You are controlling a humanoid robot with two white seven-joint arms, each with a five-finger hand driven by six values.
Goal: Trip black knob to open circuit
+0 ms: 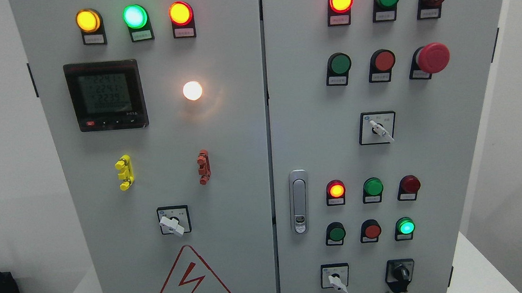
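Control cabinet (244,166) with two doors side by side. The door handle (299,201) sits on the right door beside the seam. Meter display (106,95) lies up left of the handle; black knob (401,273) lies down right of it.

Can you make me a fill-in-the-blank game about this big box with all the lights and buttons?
1. The black knob sits at the bottom ____ corner of the cabinet.
2. The big red mushroom button is on the ____ door.
3. The warning triangle has a red ____ bolt inside it.
4. The light between the yellow light and the red light glows ____.

Missing words: right; right; lightning; green
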